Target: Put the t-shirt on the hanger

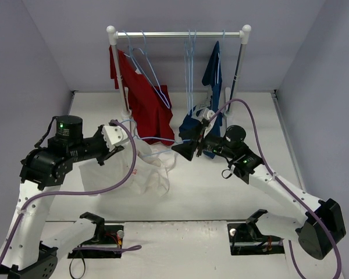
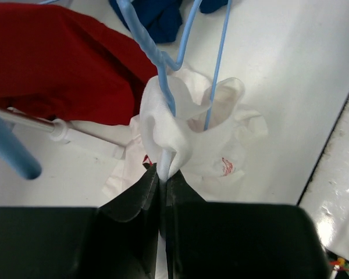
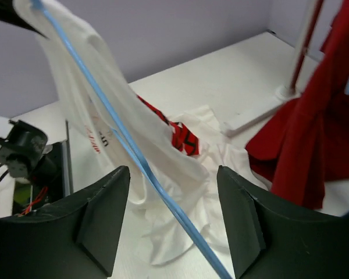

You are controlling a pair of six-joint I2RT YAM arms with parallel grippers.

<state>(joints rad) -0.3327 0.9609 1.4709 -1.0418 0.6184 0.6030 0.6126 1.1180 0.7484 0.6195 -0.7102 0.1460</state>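
Note:
The white t-shirt hangs from my left gripper down to the table, its red logo showing low on the cloth. In the left wrist view that gripper is shut on a fold of the t-shirt, which wraps around the pale-blue hanger. The hanger spans the gap between both arms. My right gripper is open. In the right wrist view the hanger's bar runs diagonally between the spread jaws of this gripper, with the t-shirt draped over its far end.
A clothes rack stands at the back with a red shirt, a navy shirt and spare pale-blue hangers. Navy cloth lies below them. The rack's white foot sits beside the red shirt.

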